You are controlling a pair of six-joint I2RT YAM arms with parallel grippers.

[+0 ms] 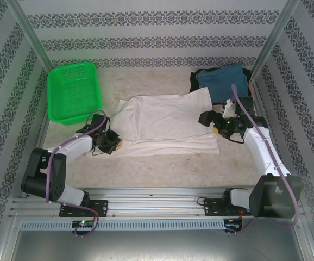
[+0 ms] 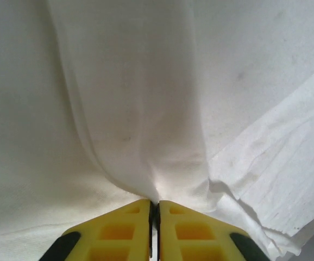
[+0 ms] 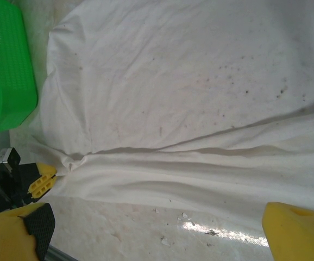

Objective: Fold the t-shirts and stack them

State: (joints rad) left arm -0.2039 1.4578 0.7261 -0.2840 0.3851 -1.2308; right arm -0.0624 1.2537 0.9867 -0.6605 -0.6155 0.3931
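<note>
The white shirt [image 1: 168, 122] lies flat, its long axis running left-right across the tabletop [image 1: 162, 168]. The left end effector [image 2: 154, 205] is pinched on its near-left corner. The right end effector [image 1: 217, 129] is spread wide, holding nothing.

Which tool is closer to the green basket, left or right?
Left. The left tool sits in front of the green mesh basket, clamped on a corner of the white t-shirt. The right tool is across the shirt at its right edge, open, beside the teal t-shirt.

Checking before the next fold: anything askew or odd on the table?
The white t-shirt lies skewed, its near edge doubled over and puckered where the left fingers pinch it. Dark specks dot its cloth.
</note>
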